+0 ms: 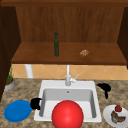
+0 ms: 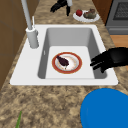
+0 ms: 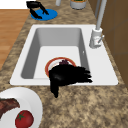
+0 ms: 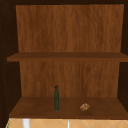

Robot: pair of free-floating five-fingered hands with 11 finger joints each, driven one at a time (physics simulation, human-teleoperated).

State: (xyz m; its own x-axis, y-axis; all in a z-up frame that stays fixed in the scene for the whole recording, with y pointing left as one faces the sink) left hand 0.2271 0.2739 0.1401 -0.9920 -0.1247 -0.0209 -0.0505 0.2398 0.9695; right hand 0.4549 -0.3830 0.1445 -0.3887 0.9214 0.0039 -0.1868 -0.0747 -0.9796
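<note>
Where the front view looks into the sink [image 1: 93, 88], a red dome [image 1: 67, 114], apparently a shiny ball seen close to the camera, covers the basin floor; the left hand [image 1: 35, 103] sits at the sink's left rim beside a blue plate [image 1: 17, 110], its fingers too dark to read, and the right hand [image 1: 105, 88] hovers over the counter right of the sink, above a white plate [image 1: 108, 115] of food.

From the left side, the basin floor shows a red-rimmed plate [image 2: 67, 62] carrying a dark morsel [image 2: 62, 60]; the left hand [image 2: 110, 60] reaches over the sink's edge, fingers loosely curled and apart, gripping nothing.

From the right side, the right hand [image 3: 67, 76] blocks part of that plate, fingers spread.

The upper view shows a cabinet shelf [image 4: 37, 110] with a green bottle [image 4: 56, 98].
</note>
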